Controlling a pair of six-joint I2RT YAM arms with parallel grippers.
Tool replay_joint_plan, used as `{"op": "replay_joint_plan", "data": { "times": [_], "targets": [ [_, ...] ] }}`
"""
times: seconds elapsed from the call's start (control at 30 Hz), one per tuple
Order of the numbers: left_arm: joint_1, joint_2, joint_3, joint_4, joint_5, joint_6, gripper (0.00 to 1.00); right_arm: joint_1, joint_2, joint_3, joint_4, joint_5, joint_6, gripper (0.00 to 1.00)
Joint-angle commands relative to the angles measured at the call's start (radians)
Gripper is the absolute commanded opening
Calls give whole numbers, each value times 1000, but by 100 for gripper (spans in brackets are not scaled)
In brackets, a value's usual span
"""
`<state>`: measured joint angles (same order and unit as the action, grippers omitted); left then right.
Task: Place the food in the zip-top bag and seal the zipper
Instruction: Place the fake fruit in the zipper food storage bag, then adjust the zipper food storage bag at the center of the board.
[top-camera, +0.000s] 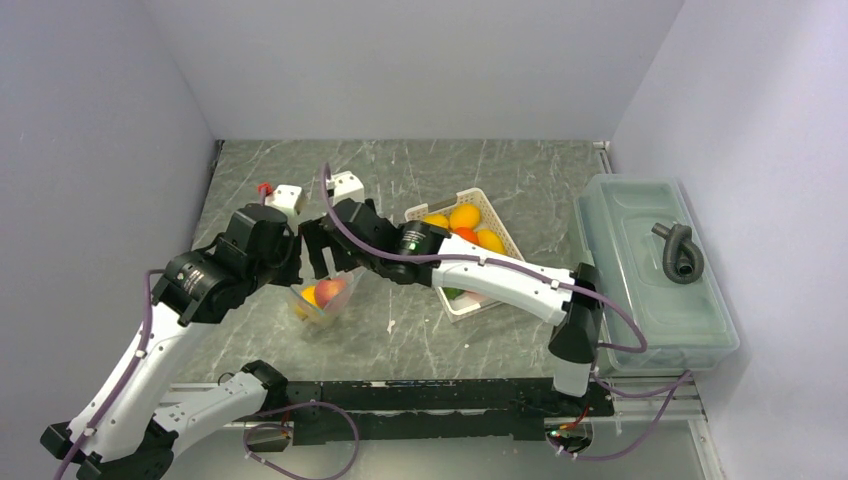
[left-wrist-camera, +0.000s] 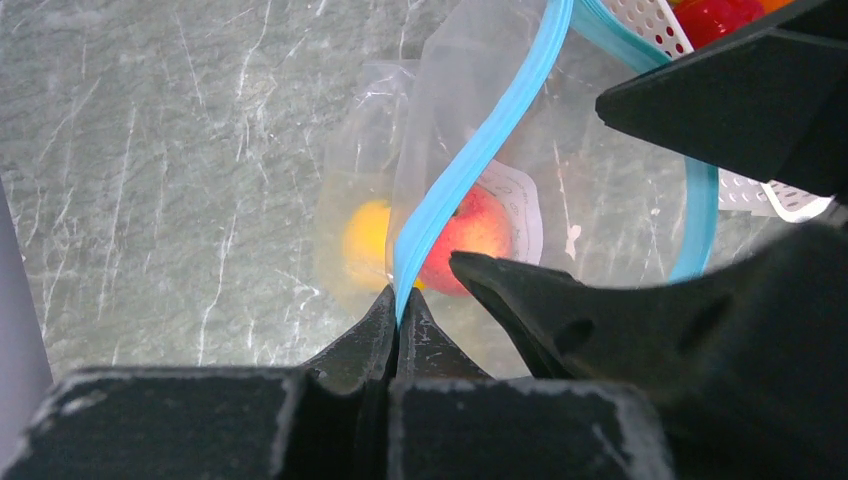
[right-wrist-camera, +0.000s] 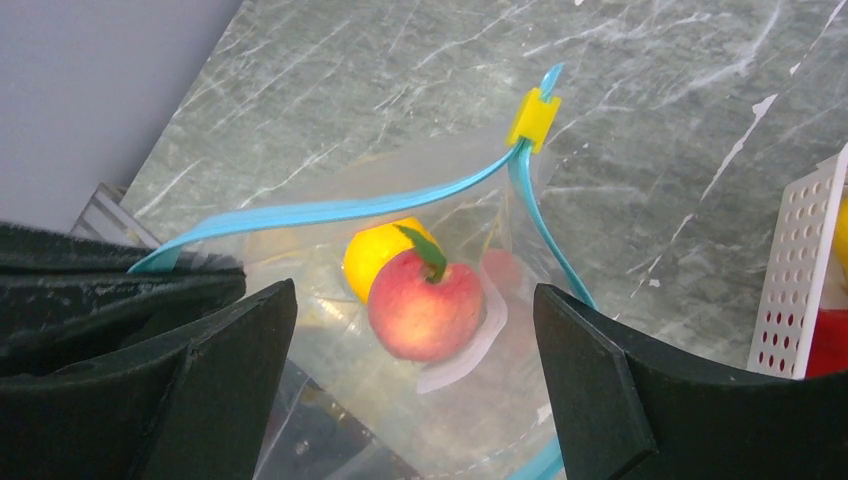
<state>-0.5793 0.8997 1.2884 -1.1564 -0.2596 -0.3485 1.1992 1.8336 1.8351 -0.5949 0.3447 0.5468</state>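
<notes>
My left gripper (left-wrist-camera: 397, 310) is clamped tight on the teal-blue zipper (left-wrist-camera: 480, 150), pinching that strip at one end of the mouth and holding the zip-top bag (left-wrist-camera: 470, 100) up off the grey marbled table (top-camera: 450, 165). My right gripper (right-wrist-camera: 412, 292) hangs directly over the mouth with its jaws spread wide and nothing between them, one finger close beside my left fingers. Below it the mouth stands open, the two sides of the zipper parting from a yellow slider clip (right-wrist-camera: 533, 117) at the far end. Down in the bag lies a red-and-yellow toy peach (right-wrist-camera: 425, 310) with a green leaf at its stem, touching a yellow lemon (right-wrist-camera: 375, 255) just behind it. A white label (right-wrist-camera: 470, 350) sits on the clear wall beside the peach; its print is too small to read. Beyond the bag, on my right side, stands a white perforated basket (top-camera: 443, 201) holding orange and yellow toy fruits (top-camera: 465, 217) and a red pepper (left-wrist-camera: 715, 18). Farther right, near the wall, a translucent lidded bin (top-camera: 650, 300) carries a coiled grey hose piece (top-camera: 680, 252) on its lid.
</notes>
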Motion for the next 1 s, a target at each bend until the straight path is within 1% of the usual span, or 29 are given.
{"op": "replay_joint_plan", "data": {
  "times": [0.0,0.27,0.53,0.8,0.97],
  "targets": [
    [1,3,11,18,-4,14,0,3,-98,-28,65,-52,1,91],
    [1,14,12,17,-8,7,0,6,-231,-135,134,-141,8,87],
    [1,28,16,10,-8,0,0,7,-348,-246,112,-106,34,83],
    [1,40,6,15,-3,-9,0,10,-363,-357,120,-140,89,78],
    [1,47,1,18,-2,-14,0,10,-337,-384,135,-137,117,73]
  ]
}}
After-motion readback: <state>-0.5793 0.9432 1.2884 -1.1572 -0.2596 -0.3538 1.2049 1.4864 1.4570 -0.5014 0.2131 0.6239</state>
